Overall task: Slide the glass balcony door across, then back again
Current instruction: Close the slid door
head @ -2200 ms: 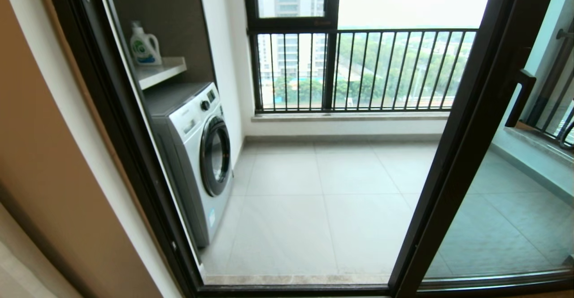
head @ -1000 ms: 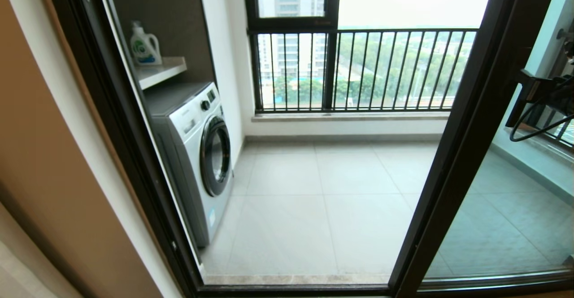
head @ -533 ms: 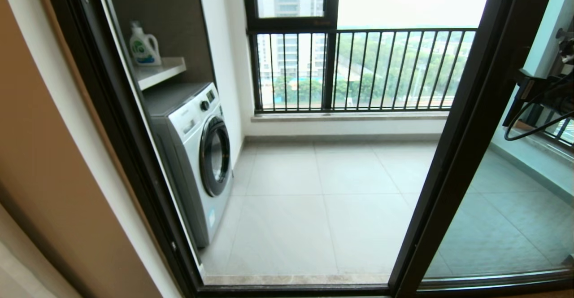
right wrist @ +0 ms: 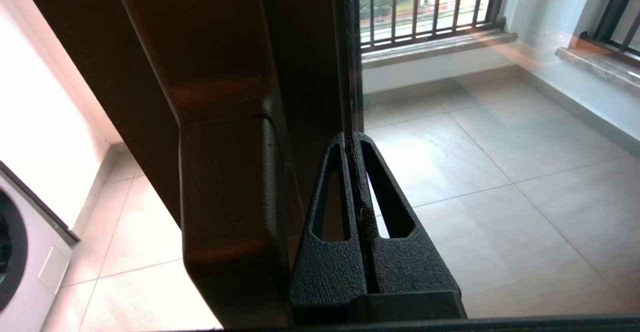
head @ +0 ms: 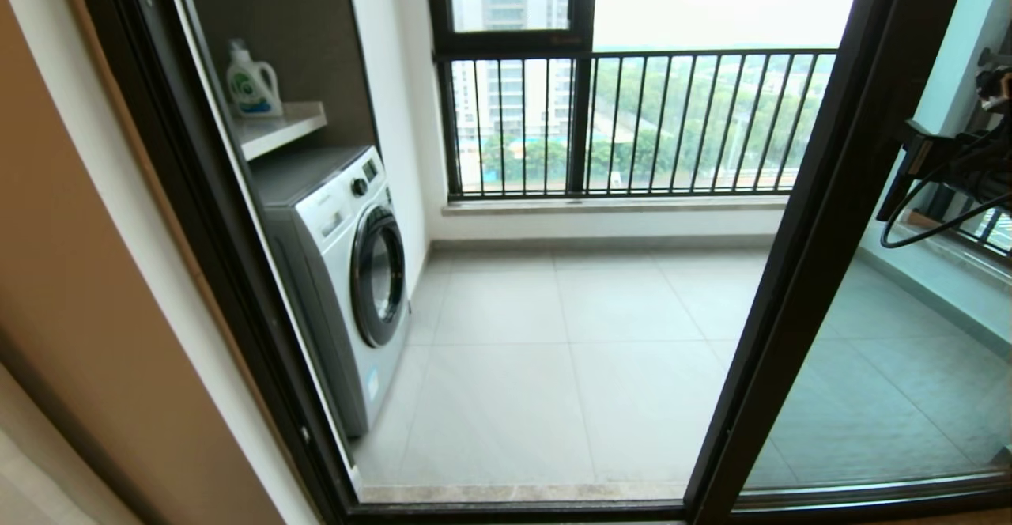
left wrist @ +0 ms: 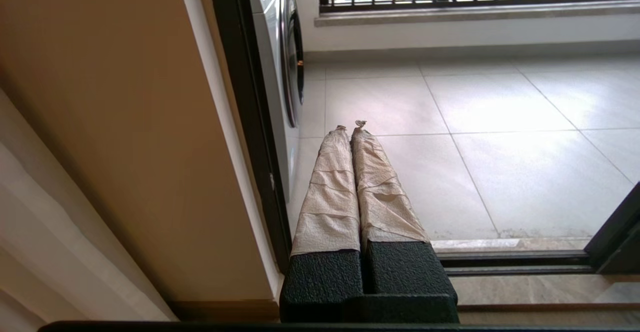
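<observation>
The glass balcony door stands at the right of the opening, a clear pane in a dark brown-black frame. Its slim dark handle sits on the left upright. My right gripper reaches in from the right at handle height, on the glass side of the handle. In the right wrist view the right gripper is shut with nothing between its fingers, its tips against the frame beside the handle. My left gripper hangs low by the left jamb, shut, its fingers wrapped in beige tape.
A white washing machine stands inside the balcony at the left, under a shelf with a detergent bottle. The window with black railing bars closes the far side. The dark left jamb is close to the left gripper.
My right arm came in from the right edge and reached the handle. Since then the door's upright has shifted a little to the left with the gripper. The left arm is out of the head view throughout.
</observation>
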